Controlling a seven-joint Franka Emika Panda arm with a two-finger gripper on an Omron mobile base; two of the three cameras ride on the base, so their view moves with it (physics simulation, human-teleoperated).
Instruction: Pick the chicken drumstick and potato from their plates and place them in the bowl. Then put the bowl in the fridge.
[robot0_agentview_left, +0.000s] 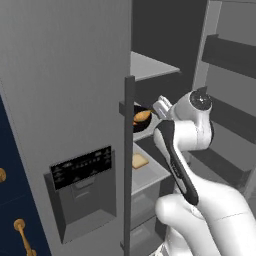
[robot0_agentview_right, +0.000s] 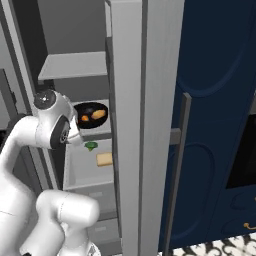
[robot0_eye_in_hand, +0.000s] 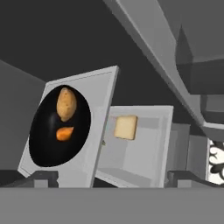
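bowl (robot0_eye_in_hand: 60, 127): sits on a fridge (robot0_agentview_left: 65, 100) shelf, apart from the jaws
contents: potato (robot0_eye_in_hand: 66, 104) and chicken drumstick (robot0_eye_in_hand: 64, 133) both inside the bowl
gripper (robot0_agentview_left: 159, 106): jaws released, nothing held, just outside the bowl's rim on the door side
below bowl: tan slice (robot0_eye_in_hand: 125, 127) on the lower shelf
next: judged pull straight back, away from the bowl

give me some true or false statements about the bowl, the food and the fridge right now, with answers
1. The bowl sits on a shelf inside the fridge. True.
2. The potato and the chicken drumstick both lie in the bowl. True.
3. The gripper is clamped on the bowl's rim. False: its fingers are open and hold nothing.
4. The bowl is white. False: it is glossy black.
5. A tan square slice lies on the shelf below the bowl. True.
6. The fridge door on the bowl's side is closed. False: it stands open.
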